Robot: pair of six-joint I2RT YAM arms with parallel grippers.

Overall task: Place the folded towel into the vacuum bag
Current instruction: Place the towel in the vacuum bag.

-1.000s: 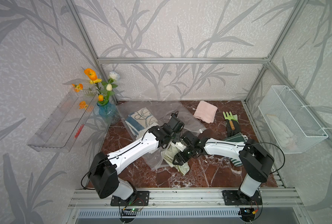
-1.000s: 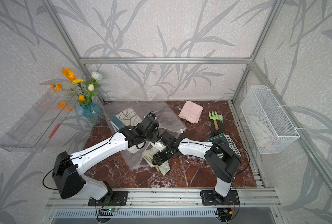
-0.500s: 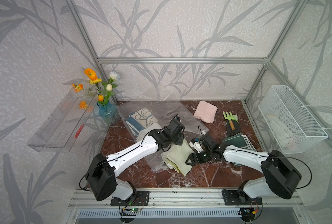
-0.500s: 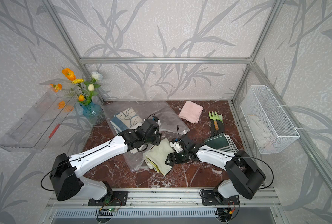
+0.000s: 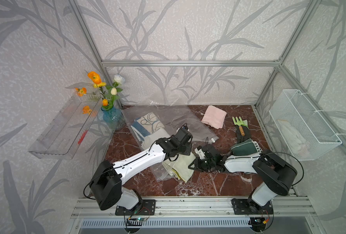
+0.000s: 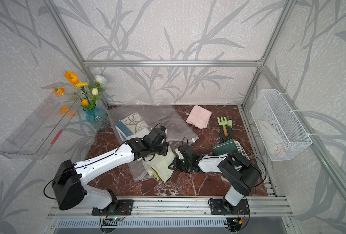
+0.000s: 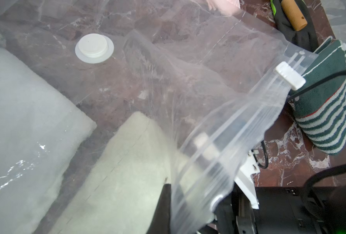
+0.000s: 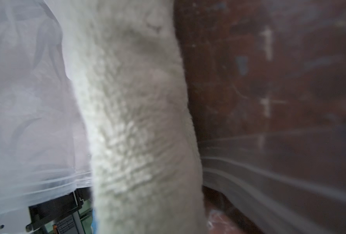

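Towel [image 5: 180, 168], pale and folded, lies partly inside the mouth of the vacuum bag [image 5: 169, 119] in both top views, the right gripper [image 5: 191, 167] at its edge. Left wrist view: the left gripper [image 7: 167, 205] pinches the bag's lifted zip strip [image 7: 239, 129]. Right wrist view: towel and bag plastic; right jaws' state cannot be told.

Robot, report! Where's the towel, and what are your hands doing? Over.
Left gripper shut on bag mouth. Right gripper at towel edge, grip unclear. Towel partly inside bag. Nothing blocking.
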